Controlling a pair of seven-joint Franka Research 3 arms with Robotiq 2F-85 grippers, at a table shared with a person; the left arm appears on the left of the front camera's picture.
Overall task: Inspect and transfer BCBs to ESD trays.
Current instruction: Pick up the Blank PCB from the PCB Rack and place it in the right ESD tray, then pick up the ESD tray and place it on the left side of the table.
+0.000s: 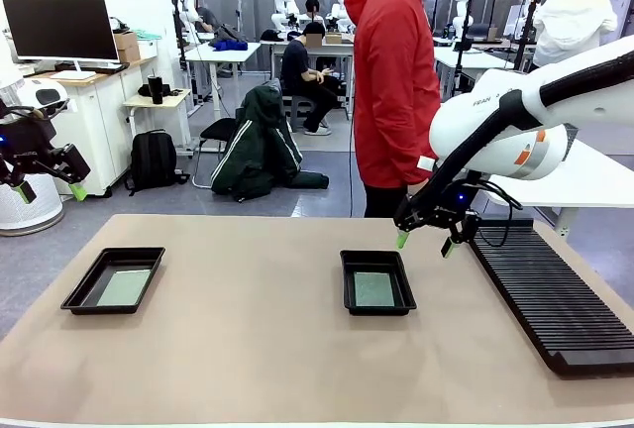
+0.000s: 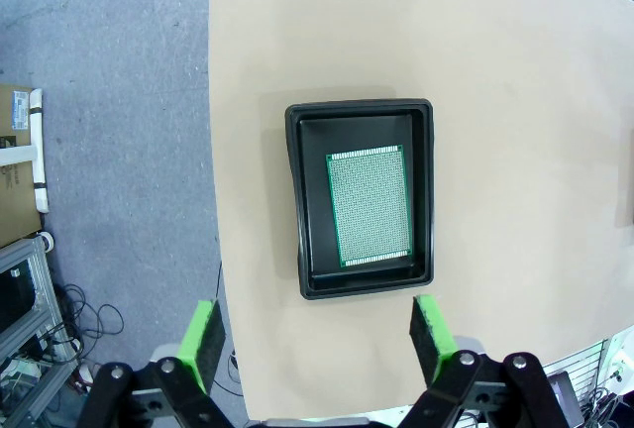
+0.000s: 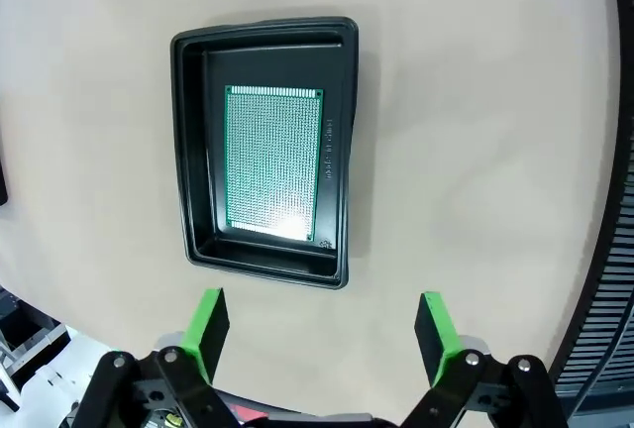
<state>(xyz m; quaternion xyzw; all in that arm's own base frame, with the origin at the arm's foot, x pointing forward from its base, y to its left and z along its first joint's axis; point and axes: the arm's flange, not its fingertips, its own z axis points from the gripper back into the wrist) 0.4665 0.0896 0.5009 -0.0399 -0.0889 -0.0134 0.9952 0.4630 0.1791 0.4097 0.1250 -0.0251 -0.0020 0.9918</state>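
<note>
Both ESD trays loaded, one BCB each
Left tray (image 1: 112, 279) holds a BCB (image 1: 125, 287); right tray (image 1: 376, 282) likewise (image 1: 374, 289); left gripper (image 1: 50, 191) and right gripper (image 1: 424, 244) gape wide, holding nothing.

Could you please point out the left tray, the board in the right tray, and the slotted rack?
left tray (image 1: 87, 287): front view, near-left rim.
board in the right tray (image 3: 273, 160): right wrist view, face centre.
slotted rack (image 1: 555, 299): front view, ribbed top.

Tan counter (image 1: 267, 349), flat matte top. Left black ESD tray (image 1: 113, 279) sits near the left edge, one BCB (image 1: 125, 287) flat on its floor. Second ESD tray (image 1: 376, 281) sits around the middle, a bit right, another BCB (image 1: 374, 289) flat inside. Long black ribbed slotted rack (image 1: 550, 294) lies along the right side, well apart from both trays.
</note>
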